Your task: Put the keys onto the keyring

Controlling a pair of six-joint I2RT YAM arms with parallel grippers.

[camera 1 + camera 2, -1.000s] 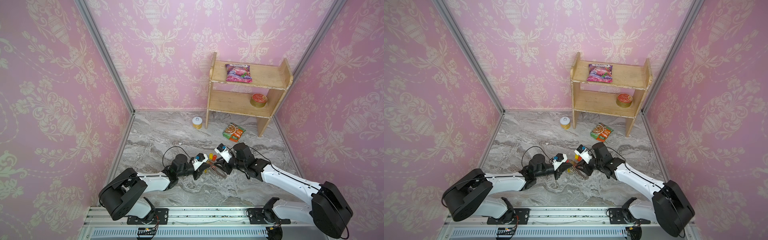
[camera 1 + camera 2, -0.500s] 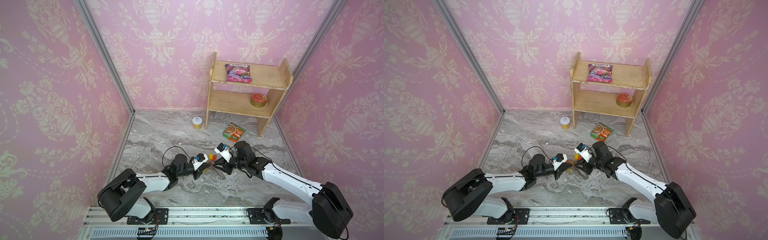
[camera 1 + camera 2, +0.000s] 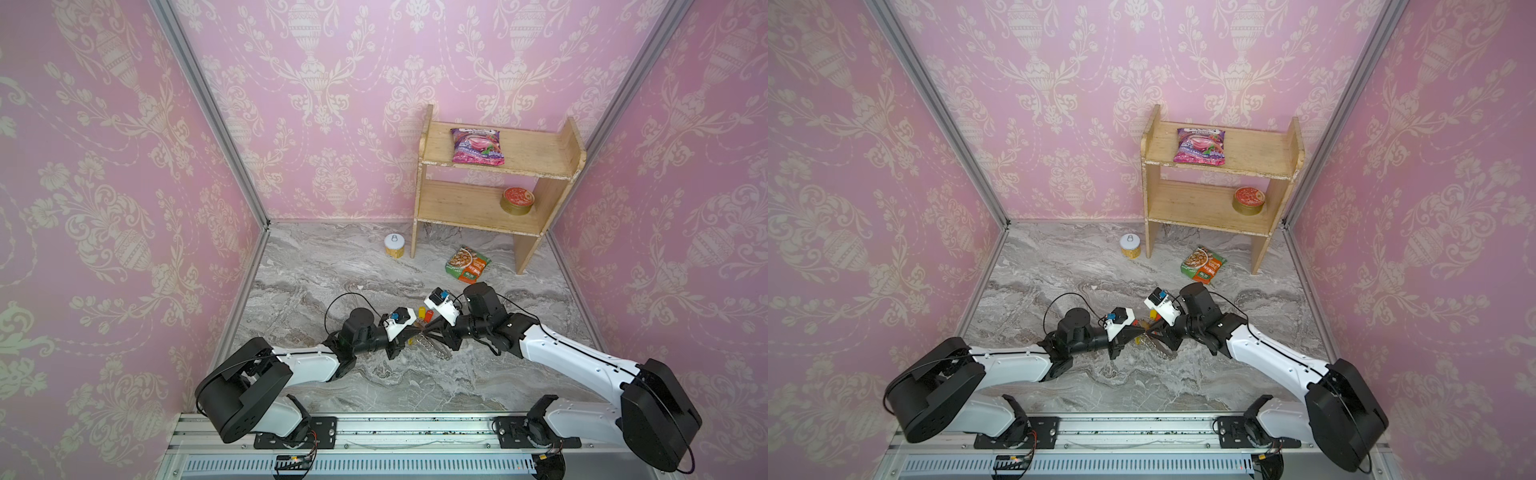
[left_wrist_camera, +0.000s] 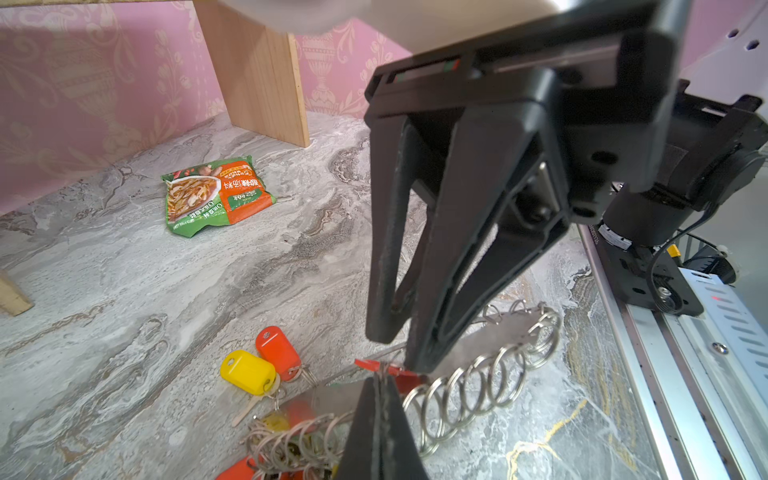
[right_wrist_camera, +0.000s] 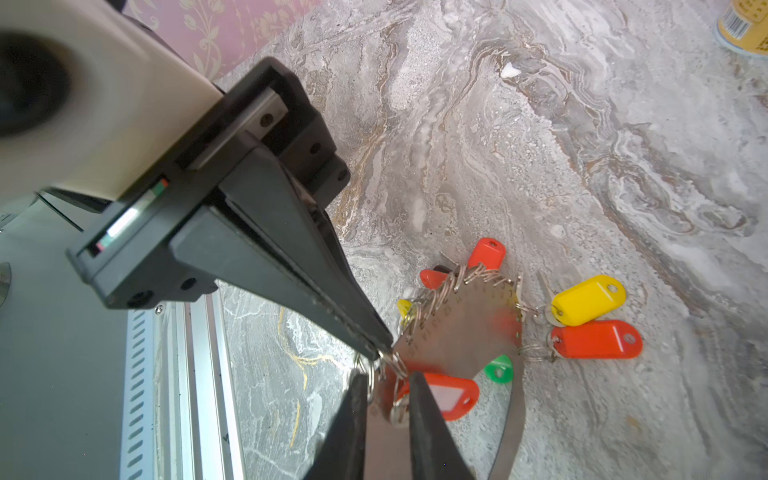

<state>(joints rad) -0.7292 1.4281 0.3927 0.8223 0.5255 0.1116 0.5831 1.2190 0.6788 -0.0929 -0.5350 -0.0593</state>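
Observation:
The keyring [image 5: 461,328], a grey-brown band edged with linked silver rings [image 4: 478,382], is held up above the marble floor in both top views [image 3: 432,347] [image 3: 1156,345]. Keys with yellow [image 5: 588,299], red [image 5: 596,338] and green [image 5: 498,369] tags hang from its rings. My left gripper [image 4: 380,376] is shut, pinching a small ring at the band's edge, beside a red-tagged key [image 5: 451,399]. My right gripper [image 5: 388,386] meets it tip to tip [image 3: 426,329]. Its jaws stand a little apart, straddling the band's edge and a ring.
A noodle packet [image 3: 467,264] and a small can [image 3: 394,246] lie farther back on the floor. A wooden shelf [image 3: 494,166] at the back right carries a purple packet [image 3: 477,146] and a round tin [image 3: 516,200]. The metal rail [image 3: 374,432] runs along the front.
Both grippers stay tip to tip over the keyring. The right wrist has shifted very slightly; the left arm has not moved.

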